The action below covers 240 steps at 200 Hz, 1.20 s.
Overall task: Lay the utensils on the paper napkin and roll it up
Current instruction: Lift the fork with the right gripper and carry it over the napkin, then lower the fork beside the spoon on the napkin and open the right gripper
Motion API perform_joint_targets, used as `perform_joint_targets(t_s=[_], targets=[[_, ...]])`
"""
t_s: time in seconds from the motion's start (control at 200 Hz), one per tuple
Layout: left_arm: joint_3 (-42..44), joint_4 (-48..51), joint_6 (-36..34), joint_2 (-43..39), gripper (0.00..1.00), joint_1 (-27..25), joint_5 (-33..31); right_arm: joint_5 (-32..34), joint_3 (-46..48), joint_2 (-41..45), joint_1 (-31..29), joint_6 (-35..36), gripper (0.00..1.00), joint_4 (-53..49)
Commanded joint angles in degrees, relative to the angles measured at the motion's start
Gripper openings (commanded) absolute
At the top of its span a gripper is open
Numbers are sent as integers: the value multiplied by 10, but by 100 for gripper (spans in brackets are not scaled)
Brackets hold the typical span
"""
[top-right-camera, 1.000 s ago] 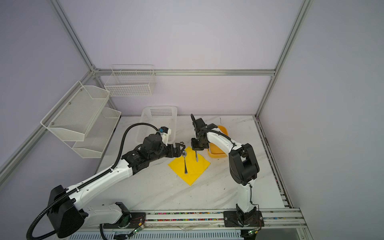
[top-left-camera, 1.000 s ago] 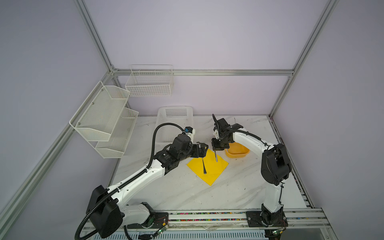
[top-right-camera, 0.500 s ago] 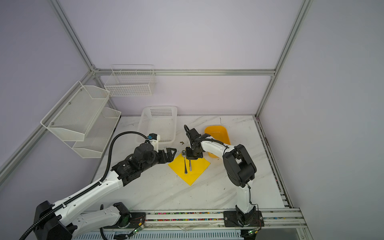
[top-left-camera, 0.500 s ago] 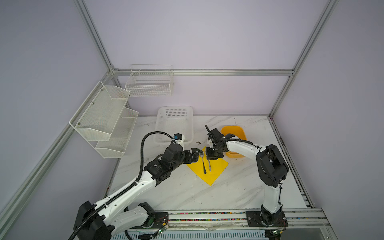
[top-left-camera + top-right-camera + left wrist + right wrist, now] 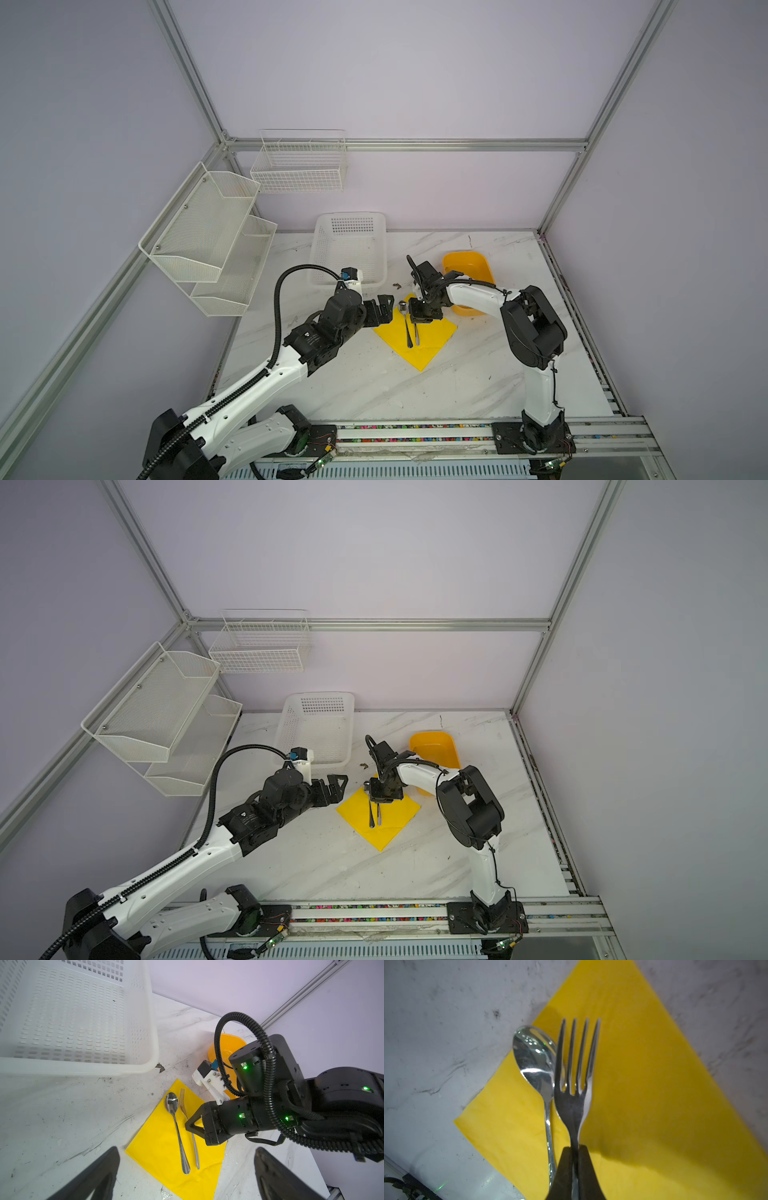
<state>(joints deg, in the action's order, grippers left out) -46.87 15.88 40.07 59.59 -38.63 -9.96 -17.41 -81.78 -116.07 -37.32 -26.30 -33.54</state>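
Marble table [image 5: 374, 386], right end effector [image 5: 575, 1152] pinching fork [image 5: 574, 1103], apparently on napkin [image 5: 643, 1105]

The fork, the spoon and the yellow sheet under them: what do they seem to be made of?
The fork looks like polished metal, probably steel: silver, with bright highlights. The spoon seems the same; its bowl mirrors lights. The yellow sheet seems to be thin matte paper: no gloss, faint creases.

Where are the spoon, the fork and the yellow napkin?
spoon [image 5: 171, 1101]: left wrist view, on its bowl.
fork [image 5: 574, 1105]: right wrist view, just below its prongs.
napkin [image 5: 434, 337]: in a top view, bare yellow paper.
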Motion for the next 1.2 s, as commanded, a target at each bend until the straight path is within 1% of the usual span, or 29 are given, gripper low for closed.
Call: perform_joint_targets(t_s=[0.0,0.3,0.64,0.895,1.195], targets=[[25,-21,12,-11,100,5,-13,10,-19,-13,-4,-2,6,-3],[32,-28,16,-11,100,5,-17,20,-35,-22,-4,2,9,-17],[31,-29,15,-5,100,7,-14,27,-30,-22,-4,3,11,-26],[30,-32,14,-7,100,7,-14,12,-29,-19,-6,6,13,-35],[30,-35,19,-7,100,8,-11,10,-26,-17,-7,-1,15,-35]])
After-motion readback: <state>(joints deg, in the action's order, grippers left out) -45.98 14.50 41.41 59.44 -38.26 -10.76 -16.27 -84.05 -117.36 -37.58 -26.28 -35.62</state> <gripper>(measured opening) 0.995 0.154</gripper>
